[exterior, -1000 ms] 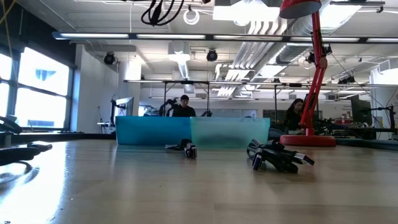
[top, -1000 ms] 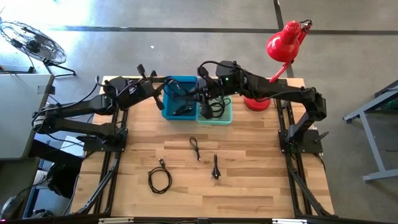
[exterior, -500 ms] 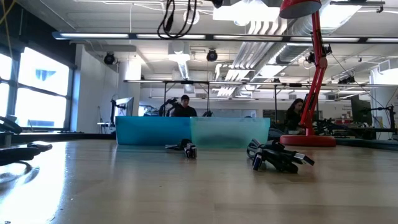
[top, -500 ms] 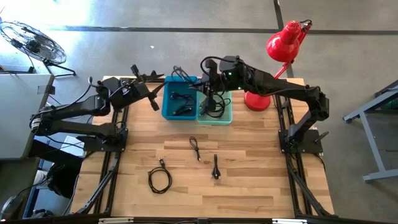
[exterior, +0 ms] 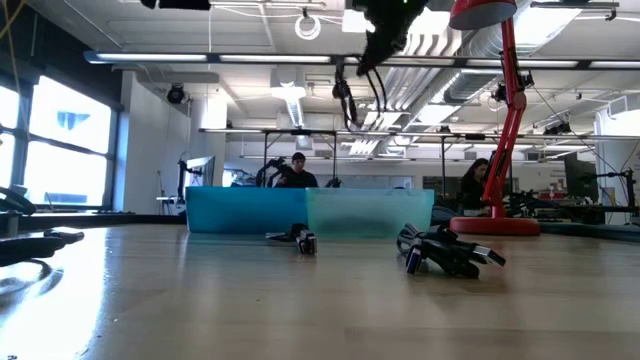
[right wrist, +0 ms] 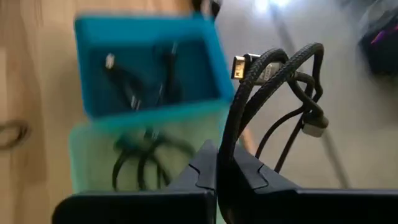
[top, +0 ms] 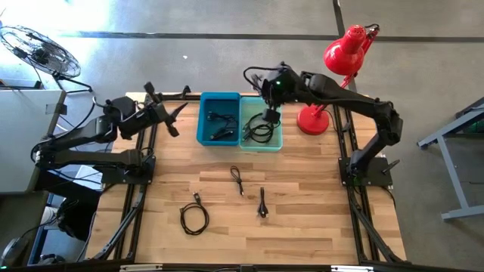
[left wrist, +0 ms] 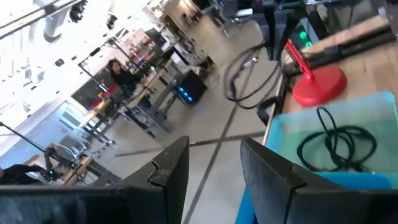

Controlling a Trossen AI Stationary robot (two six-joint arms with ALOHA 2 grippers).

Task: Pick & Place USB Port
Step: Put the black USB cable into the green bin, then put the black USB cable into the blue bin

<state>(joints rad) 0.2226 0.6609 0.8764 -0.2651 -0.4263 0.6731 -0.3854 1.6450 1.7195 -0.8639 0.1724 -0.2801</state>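
Note:
My right gripper [top: 270, 106] hangs above the teal bin [top: 277, 140], shut on a black looped USB cable [right wrist: 273, 68] whose metal plug [right wrist: 240, 64] sticks out. In the low view the cable [exterior: 352, 82] dangles high above the bins. The teal bin holds another coiled cable [top: 259, 130]. The blue bin [top: 203, 121] beside it holds cables too. My left gripper [left wrist: 214, 168] is open with nothing between its fingers, level, at the table's far left [top: 168, 117]. My right gripper pinches several strands of the bundled cable [right wrist: 225, 146] between its two shut fingers, which slant down from the table's right side. The loops and the plug end hang free of the fingers, clear of both bins.
Three loose cables lie on the wooden table: a coiled one [top: 194, 216] near the front left, a thin one [top: 237, 180] in the middle, a short one [top: 262, 202] beside it. A red desk lamp [top: 314, 121] stands at the far right.
My right gripper has carried the cable from over the blue bin toward the table's right, over the teal bin, and has tipped downward. My left gripper has drawn back from the bins toward the table's left edge.

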